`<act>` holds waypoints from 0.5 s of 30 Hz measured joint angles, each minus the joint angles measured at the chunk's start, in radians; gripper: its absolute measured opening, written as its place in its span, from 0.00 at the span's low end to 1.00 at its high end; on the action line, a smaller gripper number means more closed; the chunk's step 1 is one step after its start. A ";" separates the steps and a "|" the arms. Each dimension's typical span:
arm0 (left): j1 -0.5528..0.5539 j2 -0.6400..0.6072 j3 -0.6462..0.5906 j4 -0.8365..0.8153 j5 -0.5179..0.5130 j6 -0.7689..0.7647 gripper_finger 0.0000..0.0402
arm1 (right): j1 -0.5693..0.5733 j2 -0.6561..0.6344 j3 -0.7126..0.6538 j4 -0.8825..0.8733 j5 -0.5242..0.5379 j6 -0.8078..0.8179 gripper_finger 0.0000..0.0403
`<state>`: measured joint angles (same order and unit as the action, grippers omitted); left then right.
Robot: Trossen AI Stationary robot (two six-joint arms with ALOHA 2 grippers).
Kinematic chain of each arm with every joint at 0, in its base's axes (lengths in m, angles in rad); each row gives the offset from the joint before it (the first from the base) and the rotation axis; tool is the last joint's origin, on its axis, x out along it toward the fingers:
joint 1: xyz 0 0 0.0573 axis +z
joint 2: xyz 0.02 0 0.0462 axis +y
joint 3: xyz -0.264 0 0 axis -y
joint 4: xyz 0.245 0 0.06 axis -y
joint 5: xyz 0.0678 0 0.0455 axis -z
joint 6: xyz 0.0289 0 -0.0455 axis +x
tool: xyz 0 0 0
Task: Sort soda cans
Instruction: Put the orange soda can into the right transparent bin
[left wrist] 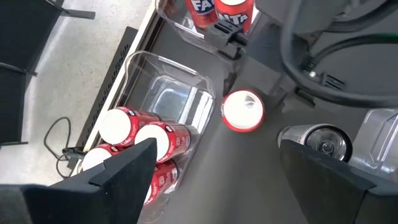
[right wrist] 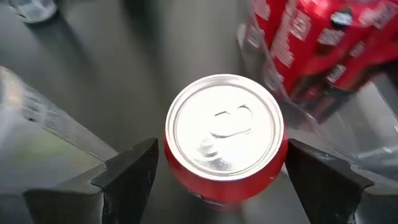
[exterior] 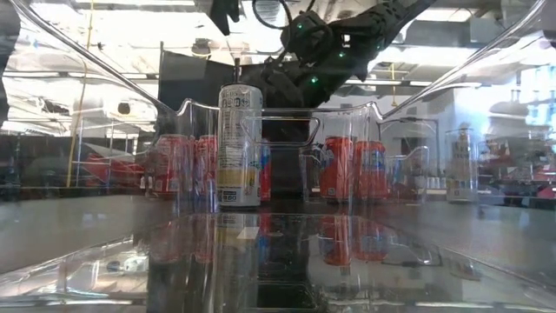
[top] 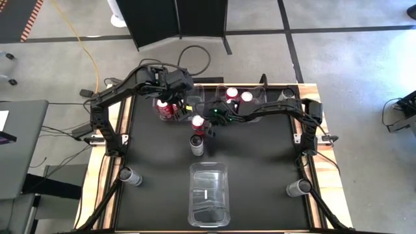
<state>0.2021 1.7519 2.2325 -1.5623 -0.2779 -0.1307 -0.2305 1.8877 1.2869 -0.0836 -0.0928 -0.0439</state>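
On the black counter [top: 260, 162], a clear bin [top: 208, 193] sits at lower centre. The right hand [right wrist: 217, 168] straddles a red can [right wrist: 224, 134] at mid-frame, fingers wide, not gripping. The left hand [left wrist: 217, 168] hovers wide open at upper left above red cans [left wrist: 140, 140]. Two cans [left wrist: 221, 9] read "FANTA".

Both arms reach inward, left hand [top: 174, 97] and right hand [top: 207, 123] spread wide.
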 joint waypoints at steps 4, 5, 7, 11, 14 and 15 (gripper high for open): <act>0.000 0.000 0.000 0.000 0.000 -0.001 0.83 | 0.003 0.000 0.000 0.034 -0.012 -0.002 0.90; 0.000 0.000 0.000 0.000 0.000 -0.001 0.83 | 0.002 0.000 0.000 0.040 -0.012 0.003 0.90; 0.000 0.000 0.000 0.000 0.000 -0.001 0.83 | -0.004 0.000 0.000 0.044 -0.012 0.015 0.90; 0.000 0.000 0.000 0.000 0.000 -0.001 0.83 | -0.010 0.000 0.000 0.051 -0.012 0.024 0.90; 0.000 0.000 0.000 0.000 0.000 -0.001 0.83 | -0.009 0.000 0.000 0.056 -0.012 0.019 0.89; 0.000 0.000 0.000 0.000 0.001 -0.001 0.83 | -0.009 0.000 0.000 0.055 -0.012 0.020 0.89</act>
<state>0.2024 1.7519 2.2326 -1.5627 -0.2771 -0.1318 -0.2390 1.8877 1.2869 -0.0284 -0.1043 -0.0242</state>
